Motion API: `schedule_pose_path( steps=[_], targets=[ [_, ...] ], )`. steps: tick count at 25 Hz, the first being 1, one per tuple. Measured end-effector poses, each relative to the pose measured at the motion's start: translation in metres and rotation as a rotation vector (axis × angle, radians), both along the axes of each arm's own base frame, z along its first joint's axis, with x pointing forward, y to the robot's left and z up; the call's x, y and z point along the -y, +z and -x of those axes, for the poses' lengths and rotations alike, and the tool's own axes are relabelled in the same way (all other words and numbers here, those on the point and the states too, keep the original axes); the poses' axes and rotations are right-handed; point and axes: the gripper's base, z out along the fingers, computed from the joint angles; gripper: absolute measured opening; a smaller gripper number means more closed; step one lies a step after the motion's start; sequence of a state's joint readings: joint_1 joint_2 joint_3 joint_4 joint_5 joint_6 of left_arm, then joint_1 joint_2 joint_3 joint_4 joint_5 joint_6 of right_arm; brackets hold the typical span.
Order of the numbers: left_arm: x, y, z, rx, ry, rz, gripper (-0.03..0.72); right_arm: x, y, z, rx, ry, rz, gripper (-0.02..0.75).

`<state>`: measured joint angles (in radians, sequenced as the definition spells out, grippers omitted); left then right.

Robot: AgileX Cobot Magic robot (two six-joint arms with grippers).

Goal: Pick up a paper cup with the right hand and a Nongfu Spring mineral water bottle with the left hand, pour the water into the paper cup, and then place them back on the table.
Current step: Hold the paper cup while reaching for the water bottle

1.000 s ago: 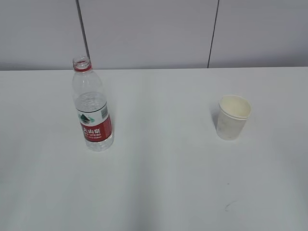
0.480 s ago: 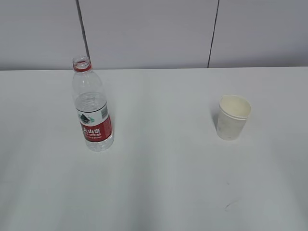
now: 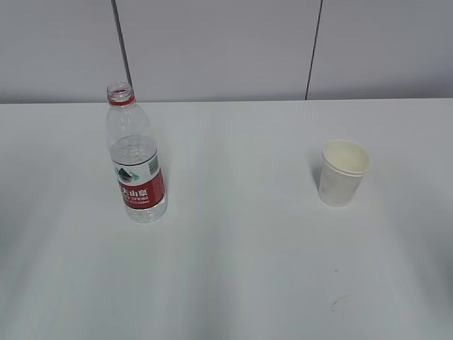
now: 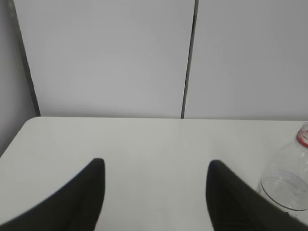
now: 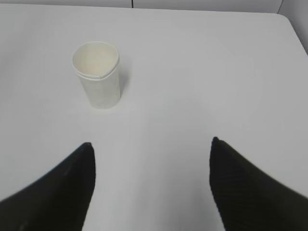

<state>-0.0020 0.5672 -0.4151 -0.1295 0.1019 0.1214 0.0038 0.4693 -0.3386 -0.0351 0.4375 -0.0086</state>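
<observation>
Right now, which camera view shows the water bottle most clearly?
The exterior view: the water bottle stands whole and upright on the table, open neck and label visible. The left wrist view catches only its upper part at the right edge, beside the open left gripper. The right wrist view does not show it.

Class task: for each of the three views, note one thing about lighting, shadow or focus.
Exterior view: soft, even light; the cup casts only a faint shadow to its left on the table. Left wrist view: the bottle is cut off at the right edge, and the dark fingers look soft-edged. Right wrist view: the cup is fairly sharp, the near fingers blurred.
</observation>
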Motion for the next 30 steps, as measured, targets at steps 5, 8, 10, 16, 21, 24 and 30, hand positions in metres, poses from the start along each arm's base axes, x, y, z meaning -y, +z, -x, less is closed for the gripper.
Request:
schedule_pose_path(
  steps=[5, 8, 10, 16, 21, 24, 30],
  targets=[
    [0.005, -0.013, -0.036, -0.035, -0.024, -0.007, 0.419, -0.001, 0.004, -0.032, 0.104, 0.009, -0.003, 0.552],
    [0.013, -0.026, -0.057, -0.062, -0.058, -0.014, 0.419, -0.001, 0.004, -0.046, 0.156, 0.013, -0.004, 0.552],
    [0.021, -0.034, -0.068, -0.073, -0.088, -0.020, 0.419, -0.002, 0.003, -0.055, 0.175, 0.015, -0.005, 0.552],
    [0.042, -0.056, -0.091, -0.083, -0.162, -0.041, 0.419, -0.002, -0.008, -0.075, 0.219, 0.021, -0.008, 0.552],
    [0.046, -0.074, -0.089, -0.073, -0.175, -0.028, 0.419, -0.003, -0.025, -0.082, 0.274, 0.026, -0.018, 0.552],
    [0.045, -0.086, -0.080, -0.054, -0.190, -0.048, 0.418, -0.004, -0.038, -0.081, 0.263, 0.038, -0.024, 0.552],
    [0.053, -0.104, -0.067, -0.042, -0.323, -0.136, 0.418, -0.011, -0.064, -0.076, 0.272, 0.120, -0.028, 0.552]
  ],
)
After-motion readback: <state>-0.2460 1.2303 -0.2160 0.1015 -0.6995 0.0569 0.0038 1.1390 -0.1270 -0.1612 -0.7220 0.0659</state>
